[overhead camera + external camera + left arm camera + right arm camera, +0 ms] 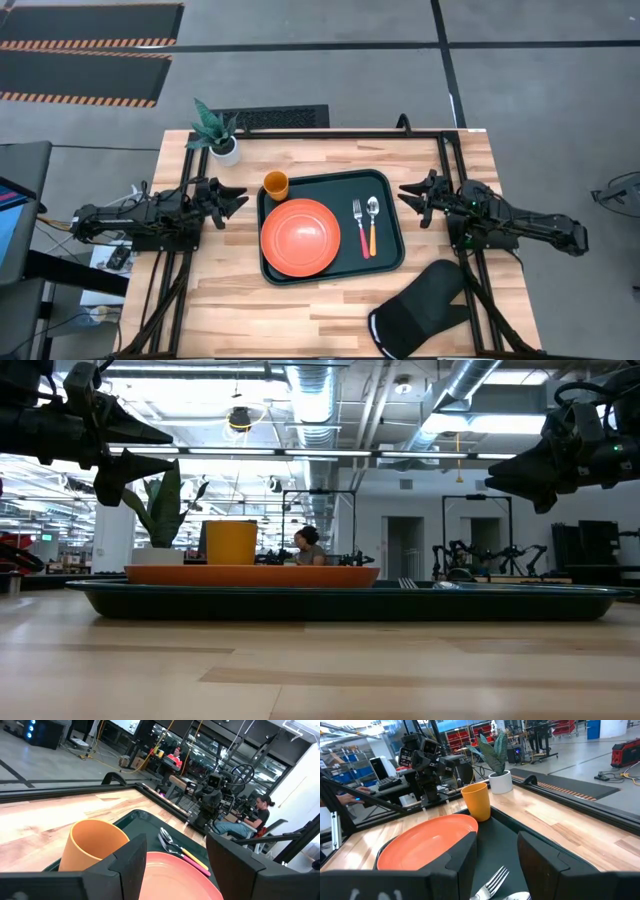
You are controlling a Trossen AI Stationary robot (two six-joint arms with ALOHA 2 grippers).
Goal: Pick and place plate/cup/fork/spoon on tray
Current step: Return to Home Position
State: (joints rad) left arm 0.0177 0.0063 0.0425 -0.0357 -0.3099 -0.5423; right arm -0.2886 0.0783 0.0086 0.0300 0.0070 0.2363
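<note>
The dark tray (385, 182) lies mid-table. On it rest the orange-red plate (300, 237) at its left, the orange cup (276, 185) upright in its far left corner, and the pink-handled fork (360, 227) and orange-handled spoon (373, 224) side by side at its right. My left gripper (236, 201) hovers open just left of the tray, above the table. My right gripper (409, 196) hovers open just right of the tray. Both are empty. The left wrist view shows the cup (92, 845), the right wrist view the plate (427, 840).
A black oven mitt (425, 310) lies at the table's near right. A potted plant (217, 133) stands at the far left corner. Bare wood lies near the front edge, left of the mitt. People sit in the room beyond the table.
</note>
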